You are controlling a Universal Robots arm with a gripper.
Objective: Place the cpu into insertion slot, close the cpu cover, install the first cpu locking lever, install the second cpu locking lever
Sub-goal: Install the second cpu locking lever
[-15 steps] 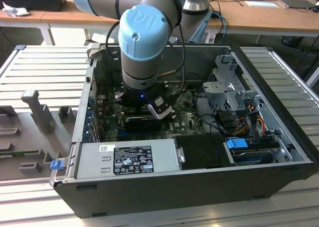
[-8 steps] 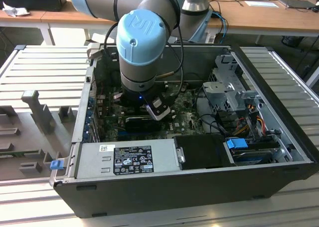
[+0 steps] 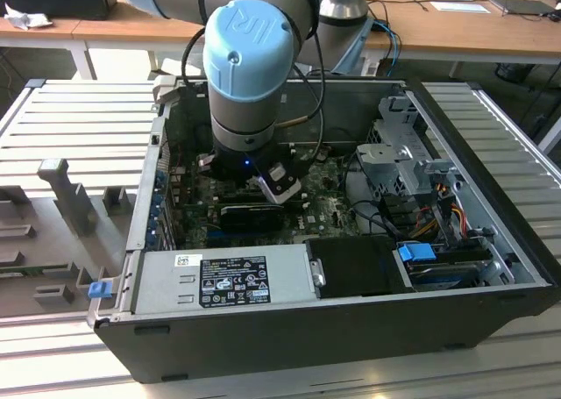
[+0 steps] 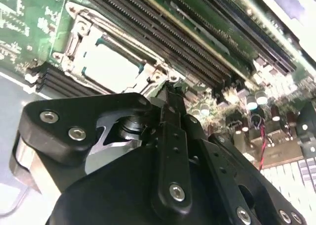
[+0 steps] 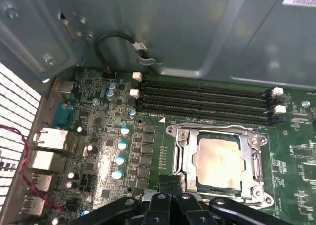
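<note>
A slatted grey work surface (image 3: 79,127) carries an open computer case (image 3: 351,329), with wooden desks (image 3: 263,31) behind it. The arm (image 3: 245,57) reaches down into the case over the green motherboard (image 5: 98,136). In both wrist views the gripper (image 5: 171,181) has its black fingertips (image 4: 170,99) pressed together, holding nothing. Just ahead of the fingertips lies the insertion slot (image 5: 185,136), with the cpu (image 5: 219,158) seated in it, its pale metal top showing. The cpu cover (image 5: 254,158) lies flat around the chip, framing it. Beyond the socket from the gripper run long black memory slots (image 5: 202,104).
</note>
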